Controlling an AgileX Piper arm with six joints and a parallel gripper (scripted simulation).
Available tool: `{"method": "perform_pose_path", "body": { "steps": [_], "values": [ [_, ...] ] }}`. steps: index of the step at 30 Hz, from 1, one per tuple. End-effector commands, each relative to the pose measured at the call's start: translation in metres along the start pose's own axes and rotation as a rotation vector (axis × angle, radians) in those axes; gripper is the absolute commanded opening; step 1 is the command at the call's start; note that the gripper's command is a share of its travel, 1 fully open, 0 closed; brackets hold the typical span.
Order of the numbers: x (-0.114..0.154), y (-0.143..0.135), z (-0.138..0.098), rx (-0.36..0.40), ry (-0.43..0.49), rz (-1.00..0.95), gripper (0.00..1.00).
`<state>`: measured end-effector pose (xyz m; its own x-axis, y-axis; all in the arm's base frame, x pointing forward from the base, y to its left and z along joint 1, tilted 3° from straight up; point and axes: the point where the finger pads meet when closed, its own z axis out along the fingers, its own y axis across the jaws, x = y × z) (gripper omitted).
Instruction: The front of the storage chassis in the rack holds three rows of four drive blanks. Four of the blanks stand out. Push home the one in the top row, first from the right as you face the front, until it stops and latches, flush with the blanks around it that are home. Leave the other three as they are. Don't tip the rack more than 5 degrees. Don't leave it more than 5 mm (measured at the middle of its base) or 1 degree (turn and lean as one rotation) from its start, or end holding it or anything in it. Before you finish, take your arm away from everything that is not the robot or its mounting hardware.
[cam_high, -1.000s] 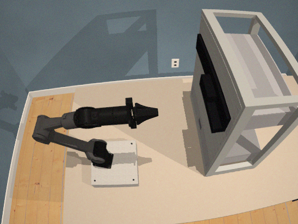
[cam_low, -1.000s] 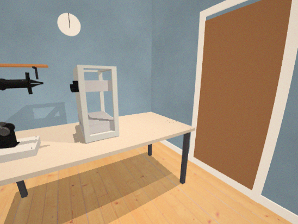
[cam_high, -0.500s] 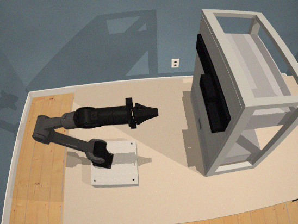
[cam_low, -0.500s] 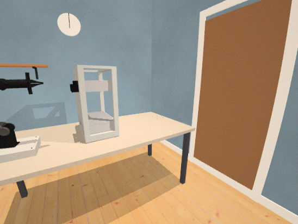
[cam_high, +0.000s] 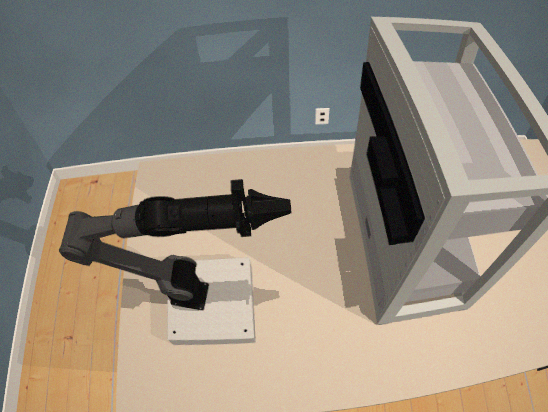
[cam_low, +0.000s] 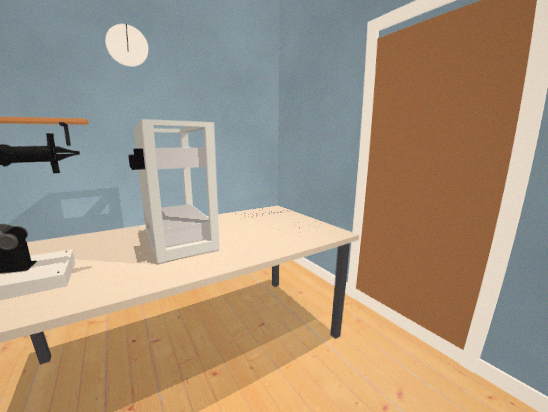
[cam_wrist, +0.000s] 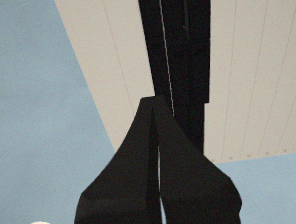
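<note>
The pale grey rack stands upright on the table. The black front of the storage chassis faces the arm. Some blanks on the near half of that front stand out further than the far part. I cannot tell the rows apart. My gripper is shut and empty. It points at the chassis front at about its height, with a clear gap to it. In the wrist view the black blanks fill the strip beyond the fingertips, with pale rack panel on both sides.
The arm stands on a white base plate on the beige table. A wooden shelf hangs on the wall above the arm. A wall outlet sits behind the table.
</note>
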<state>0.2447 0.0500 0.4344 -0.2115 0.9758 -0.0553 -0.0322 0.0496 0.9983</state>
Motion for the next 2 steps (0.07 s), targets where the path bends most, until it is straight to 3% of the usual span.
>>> {"method": "perform_pose_path", "body": {
  "steps": [1,2],
  "values": [
    [-0.0001,-0.0007,-0.0003,0.001,0.000,0.000,0.00],
    [-0.0001,-0.0007,-0.0003,0.001,0.000,0.000,0.00]
  ]
}}
